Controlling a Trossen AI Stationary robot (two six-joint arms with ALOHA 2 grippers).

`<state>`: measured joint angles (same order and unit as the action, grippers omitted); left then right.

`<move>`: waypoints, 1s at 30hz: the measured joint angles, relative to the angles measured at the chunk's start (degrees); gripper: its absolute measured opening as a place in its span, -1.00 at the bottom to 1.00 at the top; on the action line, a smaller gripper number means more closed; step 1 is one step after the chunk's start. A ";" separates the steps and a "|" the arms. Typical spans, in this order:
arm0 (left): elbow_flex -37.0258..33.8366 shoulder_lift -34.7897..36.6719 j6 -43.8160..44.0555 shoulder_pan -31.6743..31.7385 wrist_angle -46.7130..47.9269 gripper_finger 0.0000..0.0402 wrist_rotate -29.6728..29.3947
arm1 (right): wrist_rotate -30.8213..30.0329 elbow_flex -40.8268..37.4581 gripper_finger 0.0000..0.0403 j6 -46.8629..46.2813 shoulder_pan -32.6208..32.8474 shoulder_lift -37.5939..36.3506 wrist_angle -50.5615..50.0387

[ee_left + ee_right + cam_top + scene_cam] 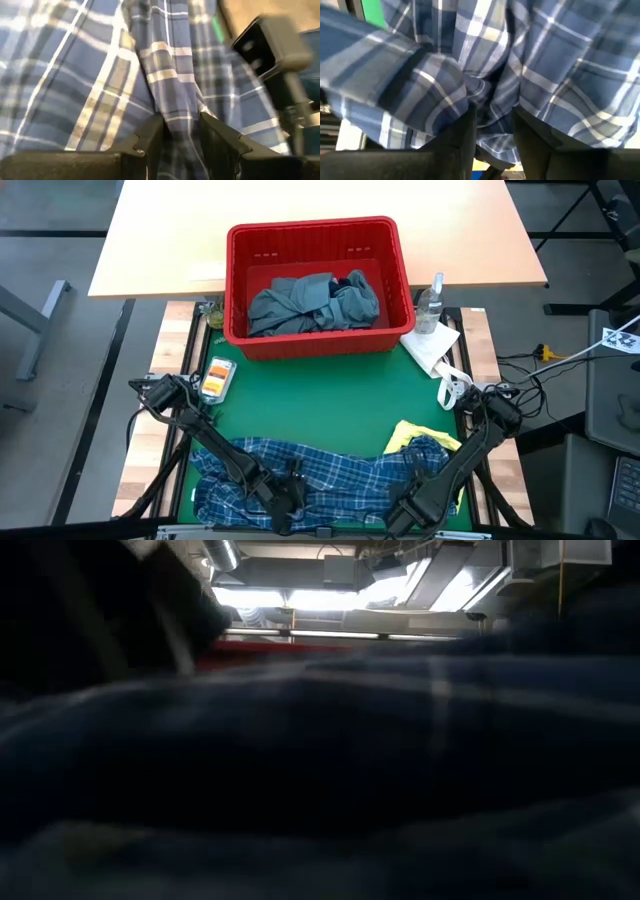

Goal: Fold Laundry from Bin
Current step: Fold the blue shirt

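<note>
Behind the plaid shirt (330, 475), the bin (318, 345) holds grey-blue laundry (315, 302).

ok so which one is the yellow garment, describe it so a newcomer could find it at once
Start at the green mat below the red bin. Near its right edge, the small yellow garment peeks from under the plaid shirt. It is the only plain yellow cloth.
</note>
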<state>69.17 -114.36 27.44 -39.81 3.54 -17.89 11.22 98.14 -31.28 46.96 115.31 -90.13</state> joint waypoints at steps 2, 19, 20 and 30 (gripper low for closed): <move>0.00 1.09 -0.94 0.00 -0.25 -0.40 -0.24 | 0.36 -0.23 -0.37 1.88 0.00 -0.11 0.06; 0.04 13.62 1.01 -0.17 11.22 -0.40 -3.89 | -2.59 -0.28 -0.37 5.78 -0.04 -5.35 0.11; 0.04 14.49 2.76 -0.11 13.91 -0.40 -4.53 | -2.63 -0.28 -0.37 5.78 -0.04 -5.76 0.15; 0.07 19.28 27.13 -0.71 45.32 -0.40 -5.35 | -6.17 -0.23 -0.37 4.25 -0.04 -7.17 0.07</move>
<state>69.23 -95.08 54.57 -40.52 48.86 -23.24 5.05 97.91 -27.03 46.92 108.14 -90.06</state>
